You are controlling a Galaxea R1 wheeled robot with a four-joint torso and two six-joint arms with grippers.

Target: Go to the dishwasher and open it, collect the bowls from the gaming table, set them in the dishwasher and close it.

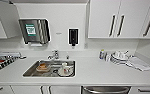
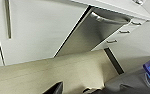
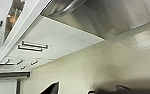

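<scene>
The dishwasher (image 1: 106, 89) sits under the white counter, straight below me and right of the sink, with its bar handle at the head view's lower edge. Its stainless-steel front (image 2: 91, 35) and bar handle (image 2: 109, 20) show close in the left wrist view, and the door looks shut. The same front (image 3: 96, 22) and handle (image 3: 66, 7) show in the right wrist view. A dark part of my left gripper (image 2: 54, 89) and of my right gripper (image 3: 52, 89) hang low over the floor in front of it. The bowls and the gaming table are out of view.
The steel sink (image 1: 28, 72) holds a few dishes below a faucet (image 1: 53, 54). Stacked plates (image 1: 118, 57) and a cloth (image 1: 138, 64) lie on the counter's right. White doors and drawers (image 2: 121, 32) flank the dishwasher. Wall cabinets (image 1: 103, 17) hang above. The floor (image 2: 53, 72) is beige.
</scene>
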